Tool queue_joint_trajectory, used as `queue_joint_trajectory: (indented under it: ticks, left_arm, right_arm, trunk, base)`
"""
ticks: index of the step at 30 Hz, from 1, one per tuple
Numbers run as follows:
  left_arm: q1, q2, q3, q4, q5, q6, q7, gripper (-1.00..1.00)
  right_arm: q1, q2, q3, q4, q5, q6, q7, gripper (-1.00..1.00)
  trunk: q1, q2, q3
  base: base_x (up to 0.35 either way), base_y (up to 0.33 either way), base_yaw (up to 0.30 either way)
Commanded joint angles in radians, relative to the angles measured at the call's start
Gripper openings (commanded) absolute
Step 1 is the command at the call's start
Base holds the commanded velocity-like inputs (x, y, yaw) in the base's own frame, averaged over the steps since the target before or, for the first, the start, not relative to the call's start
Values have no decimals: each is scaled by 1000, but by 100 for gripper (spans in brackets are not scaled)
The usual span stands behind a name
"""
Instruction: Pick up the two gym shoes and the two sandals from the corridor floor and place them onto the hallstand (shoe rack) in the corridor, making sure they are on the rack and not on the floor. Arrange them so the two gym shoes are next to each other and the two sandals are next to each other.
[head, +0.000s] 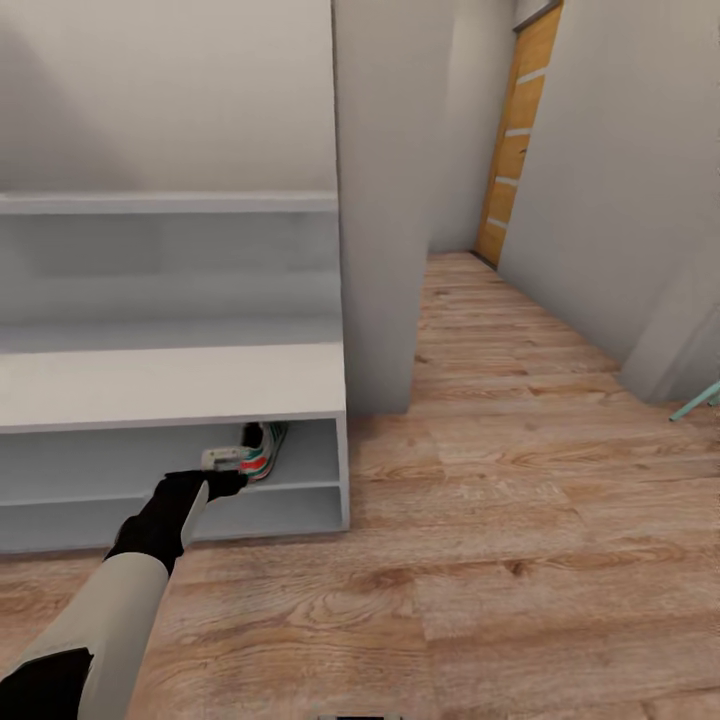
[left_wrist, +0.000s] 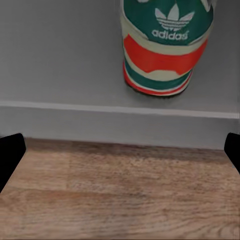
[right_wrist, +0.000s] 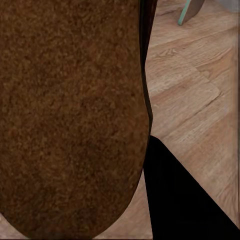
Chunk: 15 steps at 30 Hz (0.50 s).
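A: Head view: gym shoe (head: 262, 448) is seated in the hallstand (head: 170, 385) lower bay; left gripper (head: 222, 478) jaws are spread, nothing is held.

B: Heel could be clipped on retreat. Sandal (right_wrist: 70, 115) is seen against the right gripper; jaw state can't be told, so a drop can't be excluded.

Setting: home entrance corridor, simulator render. Evidence: wood-plank corridor floor (head: 520, 480) running back between plain pale walls (head: 620, 150) to an orange wooden door (head: 515, 140) with pale horizontal bands at the far end. Pale grey-white hallstand (head: 170, 385) against the wall, with low open shelf bays and upper shelves. A gym shoe (head: 262, 447) sits in a low bay, heel outward, as in domestic shoe storage.
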Motion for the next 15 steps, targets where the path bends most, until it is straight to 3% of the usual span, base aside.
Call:
queue_joint_trajectory:
  ticks: [1,8,10,13,15]
  left_arm:
    - [0,0,2,-1,-8,-4,-3,100]
    - [56,1,2,-2,-6,-100,-12,100]
    - [105,2,3,-2,-6,-178,-12,100]
    - [157,2,3,-3,-6,-241,-12,100]
    - [225,1,3,-4,-6,-314,-11,100]
  right_arm:
    - [-1,0,-3,0,-5,0,10,-100]
    - [-1,28,-1,1,-4,0,10,-100]
    - [-1,45,-1,0,-4,-1,10,-100]
    - [-1,52,-1,1,-4,-1,10,-100]
    - [-1,56,-1,1,-4,-1,10,-100]
  trunk:
    - [-1,0,-1]
    - [-1,0,-1]
    - [-1,0,-1]
    - [-1,0,-1]
    - [-1,0,-1]
  base:
    - [-314,120,0]
    - [-315,128,0]
    - [-315,129,0]
    - [-315,129,0]
    - [-255,119,0]
